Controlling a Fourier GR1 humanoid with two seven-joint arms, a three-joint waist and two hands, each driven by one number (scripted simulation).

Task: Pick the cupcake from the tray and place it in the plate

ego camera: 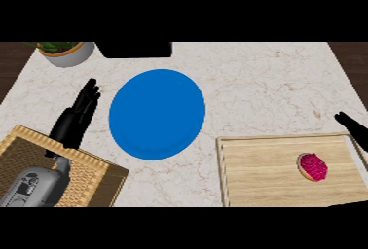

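A cupcake [313, 167] with pink frosting and a tan base lies on the right part of a light wooden tray [266, 170] at the lower right. A blue plate [156, 114] rests in the middle of the marble counter, with nothing on it. My left hand [75, 119] is open, its fingers straight and pointing up, just left of the plate. Only the fingers of my right hand [352, 125] show at the right edge, above the tray's far right corner, apart from the cupcake; whether they are curled I cannot tell.
A woven basket stands at the lower left beneath my left forearm. At the top left stands a potted plant [66, 51]. A black object [135, 48] sits at the top edge behind the plate.
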